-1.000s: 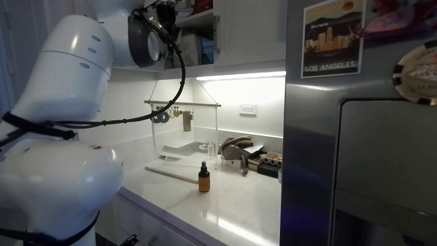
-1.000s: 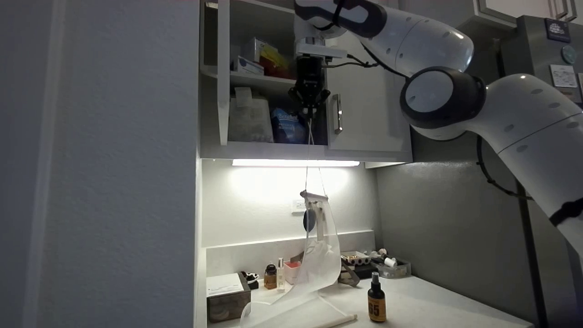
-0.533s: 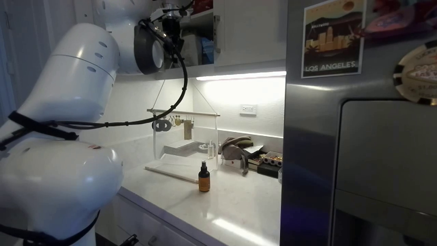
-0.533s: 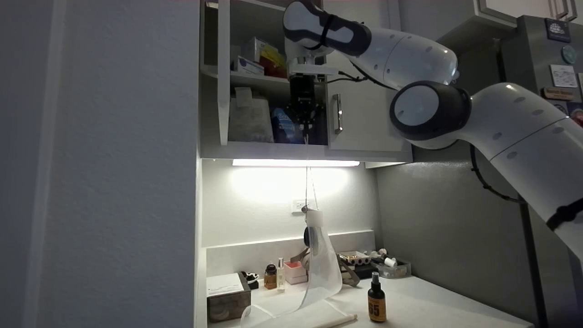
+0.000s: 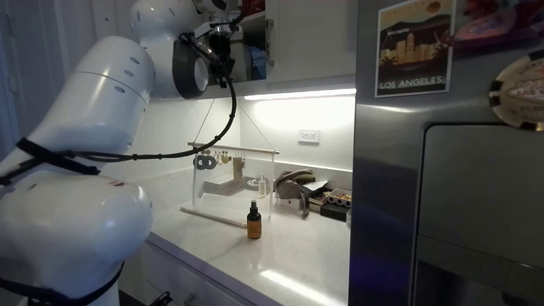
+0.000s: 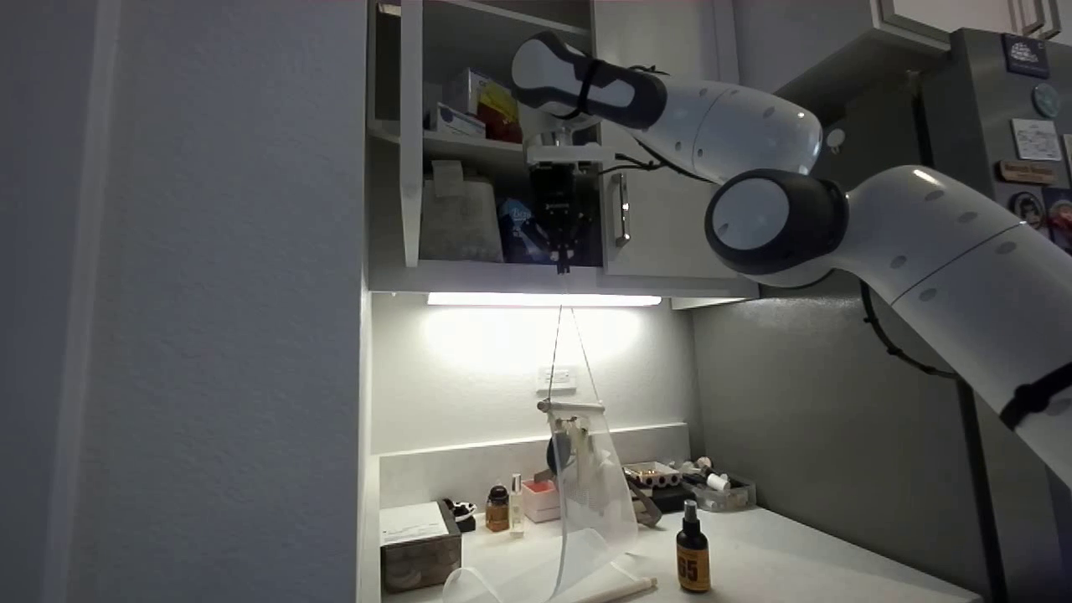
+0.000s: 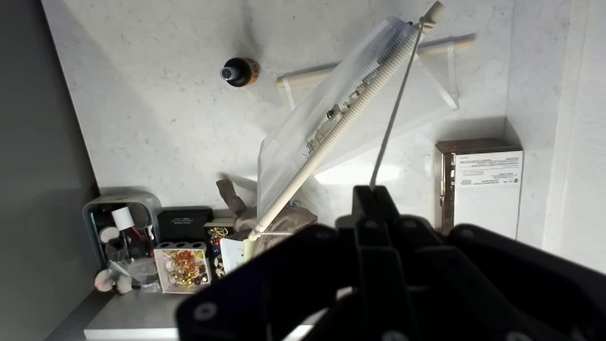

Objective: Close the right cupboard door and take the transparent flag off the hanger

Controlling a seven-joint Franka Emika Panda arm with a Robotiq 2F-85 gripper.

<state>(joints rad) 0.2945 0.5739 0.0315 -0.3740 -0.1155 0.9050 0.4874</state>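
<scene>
My gripper is shut on a thin cord; it hangs in front of the cupboard, tips near the lower edge. From that cord hangs the transparent flag, its tan top rod roughly level and swung at an angle in the wrist view. Earrings dangle on the sheet. Its lower part rests on the counter, ending in a second pale rod. The right cupboard door, white with a metal handle, stands closed behind the arm. The hanger is in view.
A spray bottle stands beside the flag's lower rod. The left cupboard door is swung out, showing shelves. A box with paper, perfume bottles and jewelry trays line the counter's back. The steel fridge borders the counter.
The gripper has come down along the cupboard front, shut on the cord throughout. The flag's top rod has sunk toward the counter and turned slightly, with more of the sheet slackening below.
</scene>
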